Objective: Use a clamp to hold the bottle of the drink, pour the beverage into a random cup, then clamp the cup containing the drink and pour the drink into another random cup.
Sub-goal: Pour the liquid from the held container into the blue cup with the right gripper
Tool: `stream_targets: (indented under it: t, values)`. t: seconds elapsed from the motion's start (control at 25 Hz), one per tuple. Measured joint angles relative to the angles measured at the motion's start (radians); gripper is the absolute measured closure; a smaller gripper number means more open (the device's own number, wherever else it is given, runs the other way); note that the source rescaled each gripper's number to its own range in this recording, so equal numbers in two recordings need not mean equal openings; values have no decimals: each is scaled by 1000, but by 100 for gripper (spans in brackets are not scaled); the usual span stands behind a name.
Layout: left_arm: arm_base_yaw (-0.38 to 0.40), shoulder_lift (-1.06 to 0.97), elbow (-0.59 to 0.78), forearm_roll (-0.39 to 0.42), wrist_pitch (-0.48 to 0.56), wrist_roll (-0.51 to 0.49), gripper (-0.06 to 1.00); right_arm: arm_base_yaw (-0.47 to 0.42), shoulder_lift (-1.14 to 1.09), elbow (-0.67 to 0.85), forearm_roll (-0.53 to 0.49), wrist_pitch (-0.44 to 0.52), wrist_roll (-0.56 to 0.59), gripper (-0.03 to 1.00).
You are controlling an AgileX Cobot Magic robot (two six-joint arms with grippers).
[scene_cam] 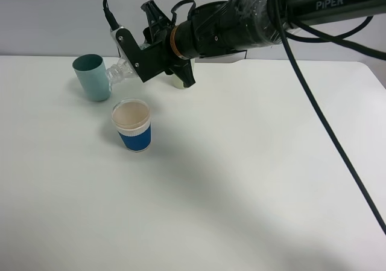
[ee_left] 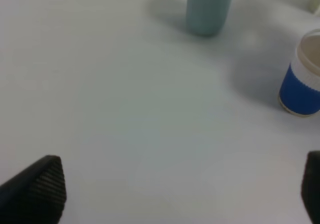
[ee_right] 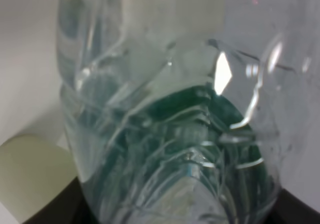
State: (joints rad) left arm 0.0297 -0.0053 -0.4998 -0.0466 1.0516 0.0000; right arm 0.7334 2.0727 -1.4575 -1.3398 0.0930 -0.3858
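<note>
Right gripper point(scene_cam: 136, 58): jaws clamped on the bottle point(scene_cam: 118, 72). The right wrist view shows its body crumpled, teal tumbler visible through it. Bottle is tipped near horizontal, neck aimed at the teal tumbler point(scene_cam: 90, 78) and just beside its wall. Blue cup point(scene_cam: 132, 126) stands upright on the table point(scene_cam: 253, 186), nearer the camera than the neck and not clearly under the mouth. Can't tell if the cup holds liquid or if the cap is on. Pale tumbler point(scene_cam: 179, 82) is mostly hidden behind the gripper. Left gripper point(ee_left: 175, 194): jaws wide apart, nothing held, well above the table, blue cup and teal tumbler ahead of it.

Likely step: first pour, into the teal tumbler.

Risks:
- If the mouth is off the teal tumbler's rim, the stream hits the table.
- The hard squeeze on thin plastic could make liquid spurt past the rim.
- The neck could knock the teal tumbler.
- The wrist could clip the pale tumbler behind it.
</note>
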Motion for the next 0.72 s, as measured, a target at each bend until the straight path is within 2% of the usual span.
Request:
stream_targets:
  t: [0.72]
  values:
    - [0, 0, 0, 0, 0, 0, 10, 0, -6, 0, 0, -11, 0, 97]
